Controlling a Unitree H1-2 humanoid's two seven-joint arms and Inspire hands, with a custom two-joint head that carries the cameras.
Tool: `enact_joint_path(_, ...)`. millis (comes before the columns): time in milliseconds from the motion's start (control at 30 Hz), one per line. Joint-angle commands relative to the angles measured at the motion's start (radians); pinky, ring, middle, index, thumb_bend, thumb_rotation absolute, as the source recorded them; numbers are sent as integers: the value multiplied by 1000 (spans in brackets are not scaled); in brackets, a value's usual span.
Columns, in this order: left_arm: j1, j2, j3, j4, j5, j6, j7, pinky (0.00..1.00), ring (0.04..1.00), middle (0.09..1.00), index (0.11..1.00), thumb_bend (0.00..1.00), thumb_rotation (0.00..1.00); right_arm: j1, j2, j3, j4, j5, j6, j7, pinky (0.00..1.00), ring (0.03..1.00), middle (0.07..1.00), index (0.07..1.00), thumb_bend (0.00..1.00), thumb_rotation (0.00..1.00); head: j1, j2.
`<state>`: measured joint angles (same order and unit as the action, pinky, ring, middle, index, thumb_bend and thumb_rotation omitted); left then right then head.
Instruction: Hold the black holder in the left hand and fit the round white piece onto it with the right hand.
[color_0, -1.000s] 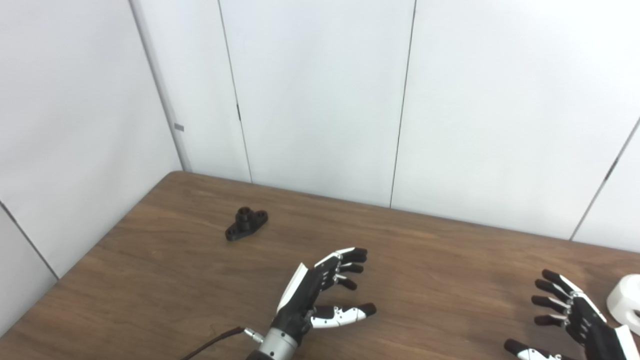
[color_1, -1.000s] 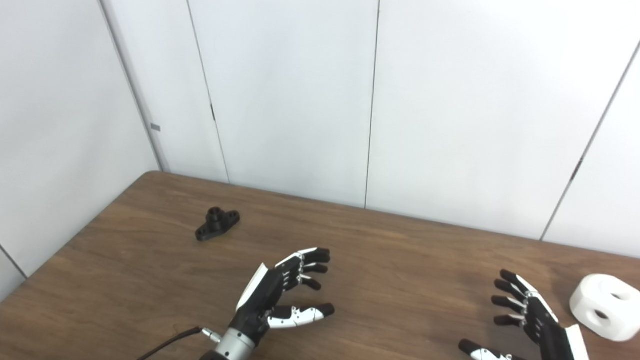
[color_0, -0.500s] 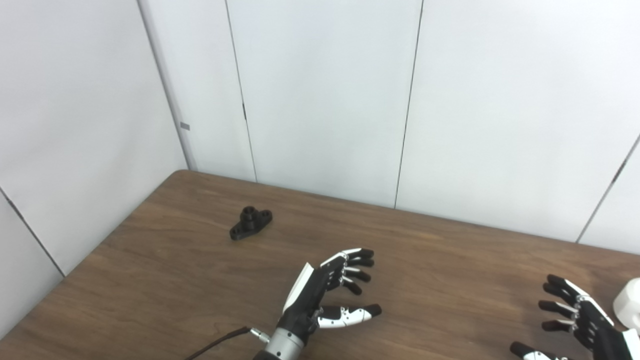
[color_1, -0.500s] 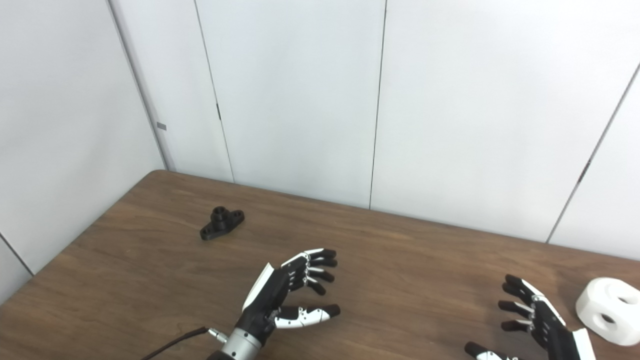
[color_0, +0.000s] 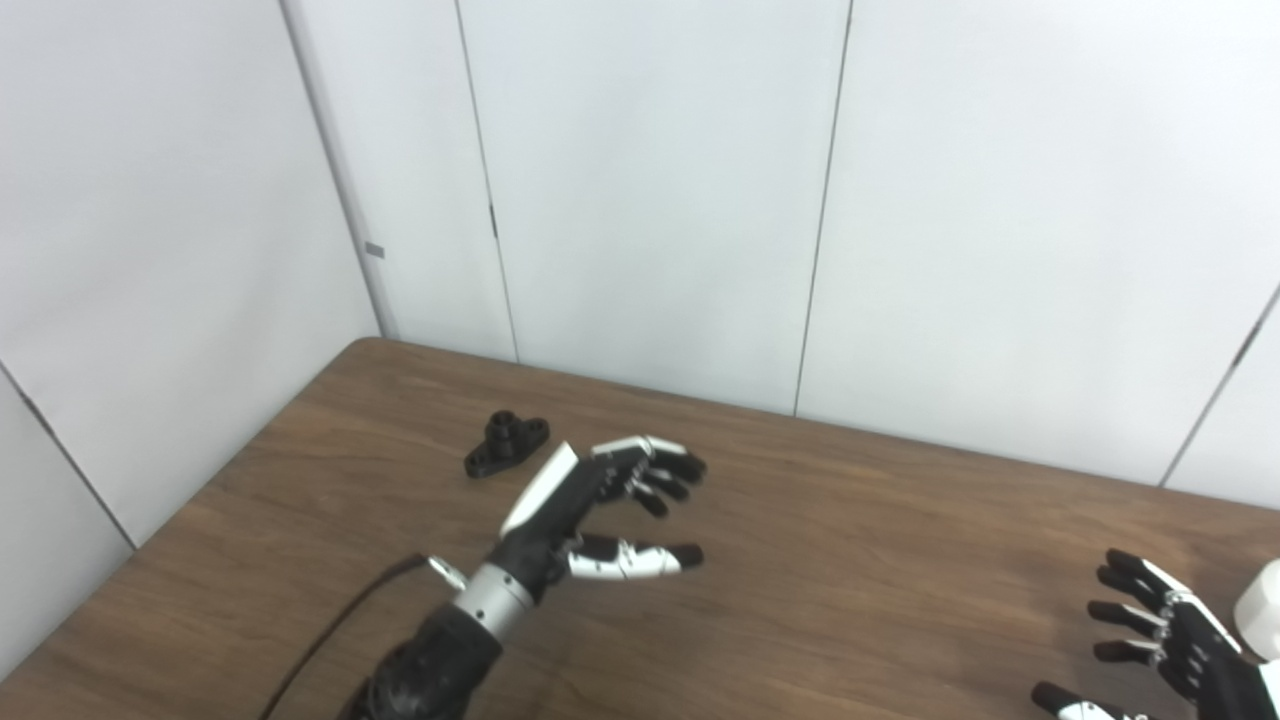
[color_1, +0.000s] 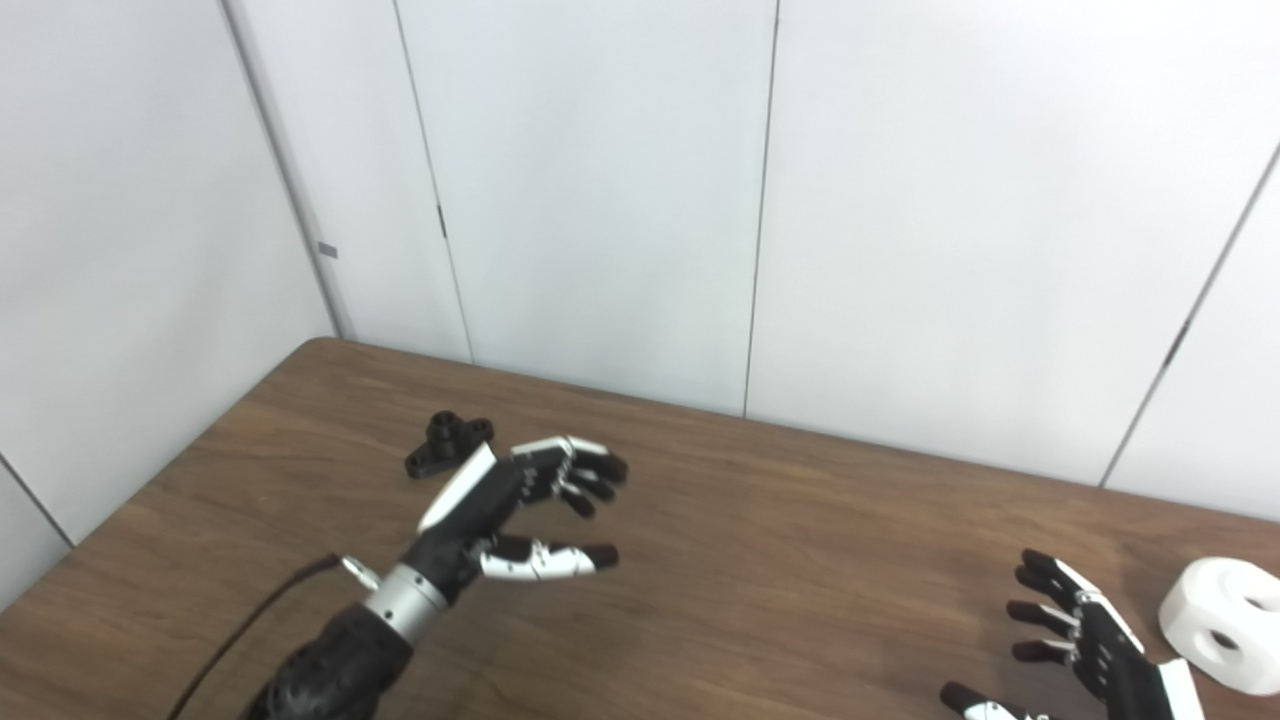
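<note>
Fingers (color_1: 580, 470) of the left hand (color_1: 500, 500) were spread apart and held nothing, hovering over the wooden surface (color_1: 780, 560) just right of the black holder (color_1: 448, 443), which lay at the far left. At the near right, the right hand (color_1: 1090, 650) was likewise splayed and empty, close beside the round white piece (color_1: 1222, 625).

Likely lab, white panel walls (color_0: 650, 200), wooden table (color_0: 850, 560)
</note>
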<state>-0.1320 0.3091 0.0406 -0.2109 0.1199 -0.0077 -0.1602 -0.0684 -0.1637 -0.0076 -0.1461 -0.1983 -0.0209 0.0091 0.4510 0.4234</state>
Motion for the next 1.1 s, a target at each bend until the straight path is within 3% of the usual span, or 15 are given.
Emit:
enact_joint_path(0,-35,27,23,-54,33,13,24,619,734,764,746,734,85,-31,-12,-4,-28,10,-17,5,592,732,819,824,641,0,-1,0)
enact_joint_path(200,-49,64,101,-74,112,12,75,647,762,792,766,701,31,-31,-10,-4,-35,9,-9,8,586,724,816,817,635,0,-2,2)
enact_joint_path(367,-66,83,154,-90,222,74,126,692,781,796,775,716,101,-31,-11,-5,-33,7,-12,9,584,723,811,816,632,0,0,0)
enact_joint_path(500,-81,108,179,-86,306,91,168,766,823,810,767,706,107,-31,-9,-5,-39,0,-3,8,573,714,806,815,634,0,0,0)
enact_joint_path(700,-94,135,205,-59,402,92,233,759,850,856,783,714,134,-28,-11,-9,-47,10,7,15,578,715,809,820,629,0,6,8)
enact_joint_path(933,-101,149,225,-28,439,141,260,838,949,935,822,797,207,-25,-11,-9,-59,6,16,17,578,715,813,820,628,0,4,10)
enact_joint_path(1067,-100,171,215,-9,481,216,238,906,997,991,848,885,273,-24,-9,-8,-66,10,24,21,576,714,814,822,622,0,5,14)
